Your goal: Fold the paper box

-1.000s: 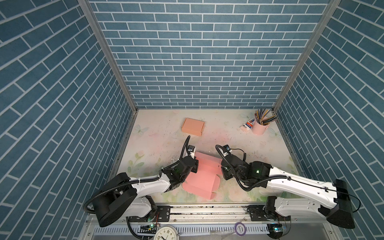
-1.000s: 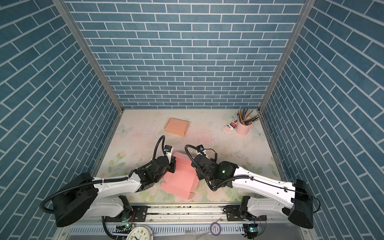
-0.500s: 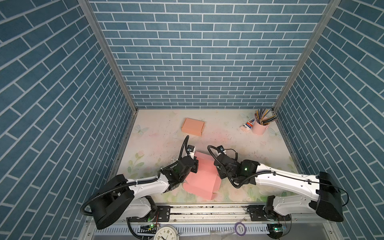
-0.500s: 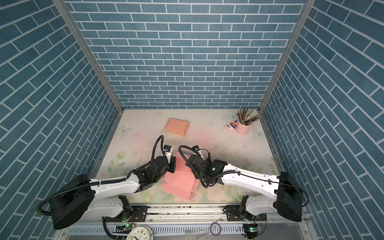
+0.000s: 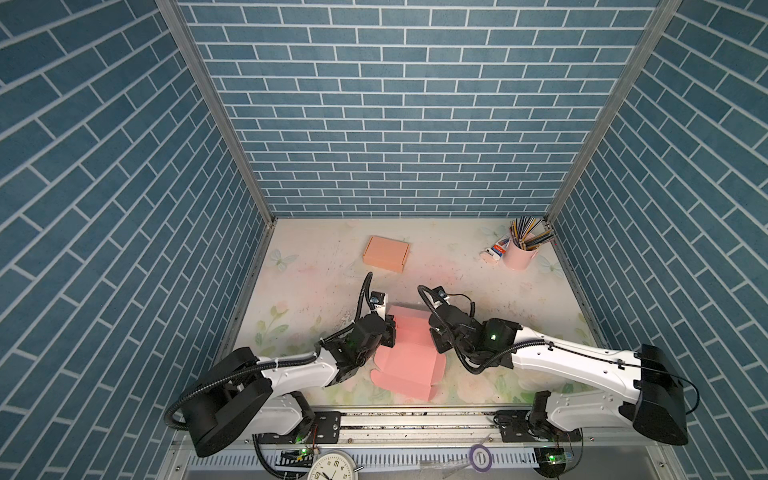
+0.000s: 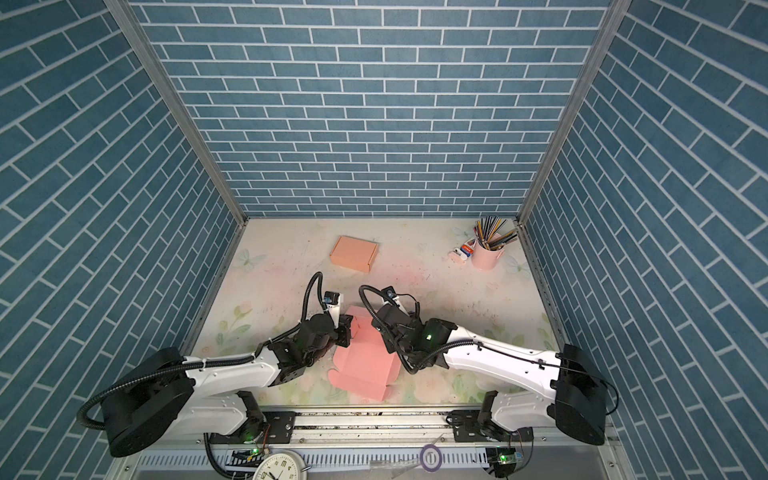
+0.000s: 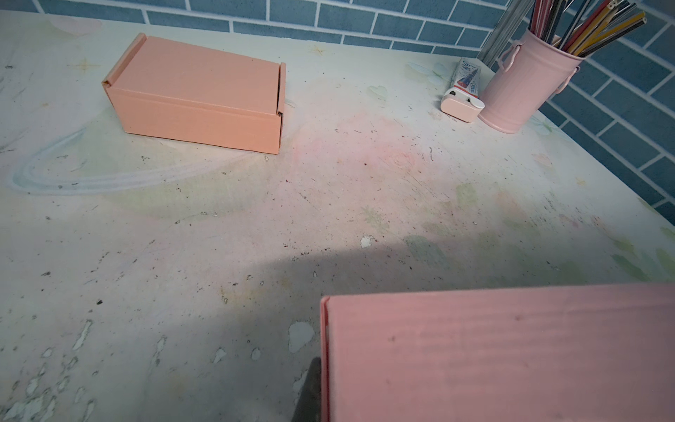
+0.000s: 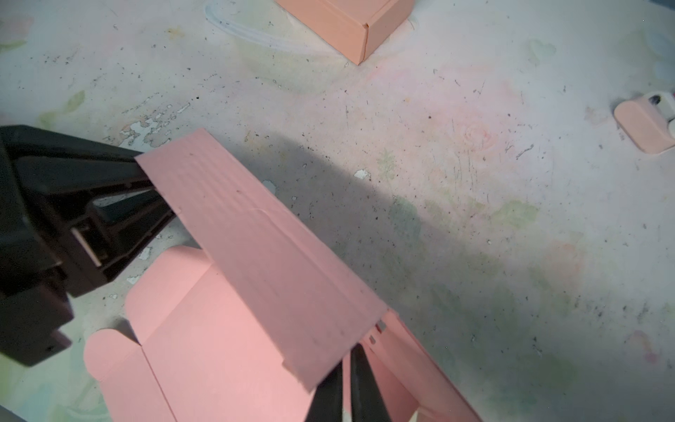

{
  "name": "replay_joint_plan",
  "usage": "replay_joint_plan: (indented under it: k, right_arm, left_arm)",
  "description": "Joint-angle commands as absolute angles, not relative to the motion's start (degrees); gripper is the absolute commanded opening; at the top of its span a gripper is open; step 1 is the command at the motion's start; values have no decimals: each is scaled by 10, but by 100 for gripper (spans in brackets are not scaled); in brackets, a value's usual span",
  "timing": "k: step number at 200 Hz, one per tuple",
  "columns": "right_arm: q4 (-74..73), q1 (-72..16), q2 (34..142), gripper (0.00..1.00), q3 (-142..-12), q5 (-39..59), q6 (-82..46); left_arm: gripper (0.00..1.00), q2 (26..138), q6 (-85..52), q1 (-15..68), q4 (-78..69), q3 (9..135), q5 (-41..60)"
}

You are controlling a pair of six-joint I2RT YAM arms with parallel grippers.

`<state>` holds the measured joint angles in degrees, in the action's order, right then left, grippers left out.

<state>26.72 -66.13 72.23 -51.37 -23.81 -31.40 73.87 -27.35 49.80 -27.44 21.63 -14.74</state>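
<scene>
Right arm drawn inward, left pincer (image 8: 155, 186) and right pincer (image 8: 345, 380) pinching paper box (image 5: 409, 361)

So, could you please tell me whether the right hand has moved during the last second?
Yes. The right hand has shifted left, farther from the pencil cup and further in over the pink box.

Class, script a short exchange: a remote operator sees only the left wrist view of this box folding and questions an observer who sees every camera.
Operator: What holds up the pink panel in my corner?
Observer: The left gripper, shut on one end of it.
Operator: Is the rest of the pink paper box folded?
Observer: No, its near panels lie flat on the table.
</scene>
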Motion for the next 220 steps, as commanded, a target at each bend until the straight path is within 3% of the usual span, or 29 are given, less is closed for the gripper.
replay_joint_plan:
  k: [1,82,109,174,220]
  right_arm:
    - [239,-660,679,15,-497,-245,-304]
    - [126,-657,475,44,-372,-215,-268]
    - [98,-645,435,49,-342,-203,-282]
    - [-37,-612,333,49,-242,-144,-288]
    - [-86,-605,346,49,-234,-117,-287]
  left_arm:
    - [6,725,-302,473,-284,206,-120]
    - [6,648,-326,381,-232,212,-37]
    - [6,618,-329,342,-208,222,4]
    - [6,545,-352,267,-187,235,101]
    - [6,502,-372,259,-177,251,145]
